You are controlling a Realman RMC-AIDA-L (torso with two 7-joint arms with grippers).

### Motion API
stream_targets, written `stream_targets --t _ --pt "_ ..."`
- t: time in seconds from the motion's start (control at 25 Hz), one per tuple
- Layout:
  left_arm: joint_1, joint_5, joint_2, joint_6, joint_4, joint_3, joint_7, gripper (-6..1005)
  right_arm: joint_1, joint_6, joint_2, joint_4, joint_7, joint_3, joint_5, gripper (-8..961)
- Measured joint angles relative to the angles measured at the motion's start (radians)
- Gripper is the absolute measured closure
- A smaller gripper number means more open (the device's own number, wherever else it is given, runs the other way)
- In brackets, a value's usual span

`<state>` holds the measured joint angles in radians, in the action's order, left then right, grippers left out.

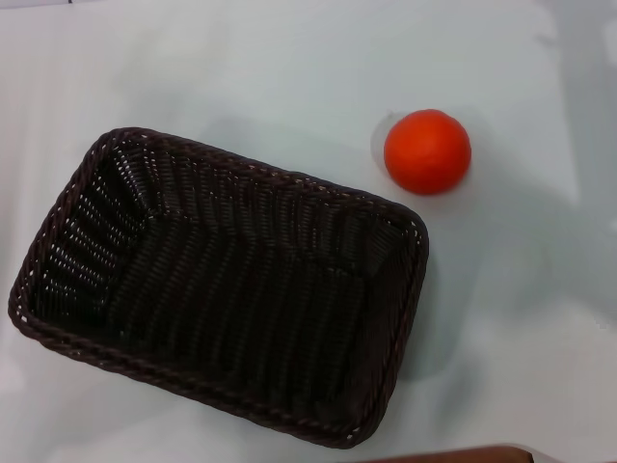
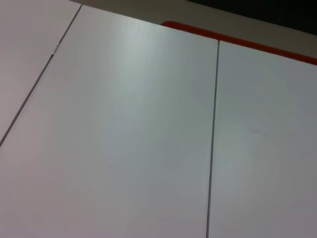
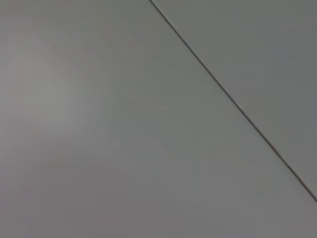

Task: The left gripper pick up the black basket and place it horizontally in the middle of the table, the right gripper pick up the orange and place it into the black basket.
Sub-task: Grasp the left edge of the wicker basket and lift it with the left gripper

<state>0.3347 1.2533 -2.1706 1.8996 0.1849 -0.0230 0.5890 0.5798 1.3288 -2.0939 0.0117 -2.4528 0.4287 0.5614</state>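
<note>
Woven dark-brown wicker forms the basket (image 1: 222, 289), which sits on the pale worktop (image 1: 289, 68) in the head view, lying at a slant with its long axis running from the far left down toward the near right. It is upright, open side up, with nothing inside. The orange (image 1: 427, 151) rests on the worktop just beyond the basket's far right corner, near it but not touching.

Neither tool appears in any view, so places relative to them cannot be given, and whether their fingers are apart or together cannot be told. The left wrist view shows only pale flat panels (image 2: 133, 129) split by thin dark seams, with a red strip (image 2: 237, 40) along one edge. The right wrist view shows a plain grey surface (image 3: 99, 124) crossed by one dark seam.
</note>
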Motion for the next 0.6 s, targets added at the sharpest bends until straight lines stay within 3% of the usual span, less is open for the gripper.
stream_targets --t 0.44,0.6 --pt "0.004 0.0 0.0 0.001 -0.006 0.0 0.003 440 0.0 0.0 -0.002 -0.001 0.011 -0.003 0.0 273" --pt "-0.002 0.007 0.001 0.002 -0.001 0.01 0.111 433 0.001 0.0 -0.002 -0.001 0.013 -0.002 0.0 276"
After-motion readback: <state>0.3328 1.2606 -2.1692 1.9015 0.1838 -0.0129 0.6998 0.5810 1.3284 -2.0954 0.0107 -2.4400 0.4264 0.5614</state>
